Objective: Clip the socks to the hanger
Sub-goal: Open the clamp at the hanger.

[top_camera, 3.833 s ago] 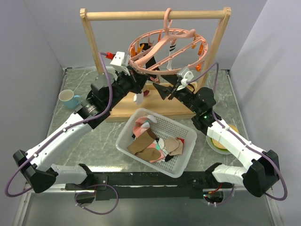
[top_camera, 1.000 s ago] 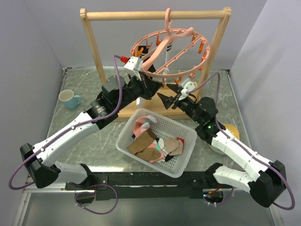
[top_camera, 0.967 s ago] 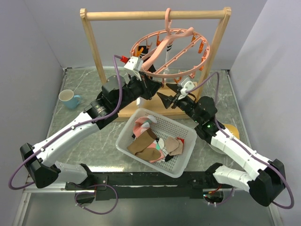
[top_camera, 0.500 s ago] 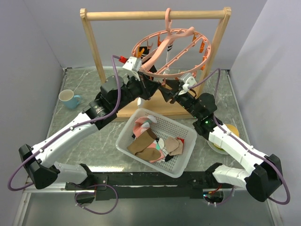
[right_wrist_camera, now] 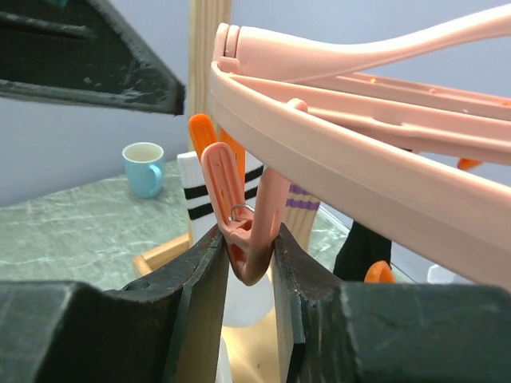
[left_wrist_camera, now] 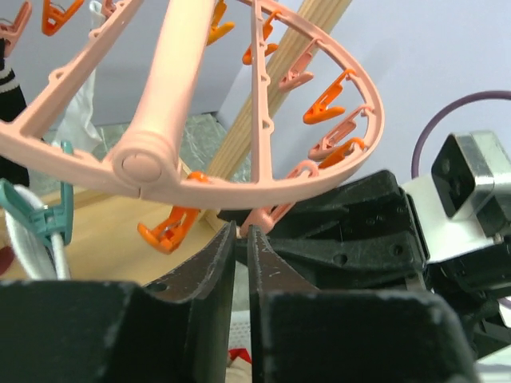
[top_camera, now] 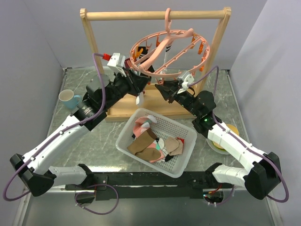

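Shows a salmon-pink ring hanger (top_camera: pixel 160 48), spoked, strung with orange and pink clips, hooked over the top rail of the wooden rack (top_camera: pixel 155 15) above the worktop (top_camera: pixel 103 136). Holds a white black-striped sock (right_wrist_camera: pixel 209 195). Leaves more socks (top_camera: pixel 150 141) heaped in the white mesh basket (top_camera: pixel 127 128) below, with a blue mug (top_camera: pixel 68 98) at far left. Tilts low at near-left, thick crossbar running near-left to far-right, hook up. Has the right end effector (right_wrist_camera: pixel 246 235) clamped on a pink clip (right_wrist_camera: pixel 239 215) under the near rim. Has the left end effector (left_wrist_camera: pixel 241 231) nearly together, only a thin slit, gripping nothing, facing the right arm's black housing.
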You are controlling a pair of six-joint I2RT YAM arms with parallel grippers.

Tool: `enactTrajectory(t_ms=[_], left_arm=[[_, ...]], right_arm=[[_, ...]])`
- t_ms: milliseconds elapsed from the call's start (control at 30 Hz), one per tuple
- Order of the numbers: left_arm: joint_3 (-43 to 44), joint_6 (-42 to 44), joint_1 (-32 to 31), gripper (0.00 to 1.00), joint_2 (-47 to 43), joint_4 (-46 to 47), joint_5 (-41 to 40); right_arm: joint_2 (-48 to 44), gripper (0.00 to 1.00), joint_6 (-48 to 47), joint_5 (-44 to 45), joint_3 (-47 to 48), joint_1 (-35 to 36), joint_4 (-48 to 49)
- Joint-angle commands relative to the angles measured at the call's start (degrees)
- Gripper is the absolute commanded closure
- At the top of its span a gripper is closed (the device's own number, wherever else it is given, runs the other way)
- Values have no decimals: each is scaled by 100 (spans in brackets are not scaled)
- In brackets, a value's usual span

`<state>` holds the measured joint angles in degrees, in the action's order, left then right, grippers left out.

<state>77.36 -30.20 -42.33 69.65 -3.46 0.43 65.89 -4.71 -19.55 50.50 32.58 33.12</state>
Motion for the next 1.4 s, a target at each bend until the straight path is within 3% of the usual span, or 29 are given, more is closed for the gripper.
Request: enactTrajectory(t_ms=[0, 200, 533, 700, 1000, 1133, 1367], left_arm=[[-186, -285, 31, 82, -223, 65, 370], [-327, -391, 23, 76, -250, 135, 581], [-19, -426, 5, 58, -39, 162, 599], [7, -391, 5, 57, -4, 144, 397], [24, -250, 5, 67, -30, 13, -16], [-19, -197, 14, 62, -39, 21, -25], [235, -118, 14, 61, 154, 162, -25]], right_arm=[[20, 100, 119, -128, 460, -41, 89], [152, 100, 278, 126, 820, 55, -455], [381, 100, -214, 1189, 1164, 697, -1194], [364, 100, -223, 1296, 1102, 776, -1159], [319, 100, -215, 1314, 1050, 785, -1168], [302, 100, -215, 1270, 1076, 785, -1159], [363, 100, -215, 1278, 1120, 812, -1212]])
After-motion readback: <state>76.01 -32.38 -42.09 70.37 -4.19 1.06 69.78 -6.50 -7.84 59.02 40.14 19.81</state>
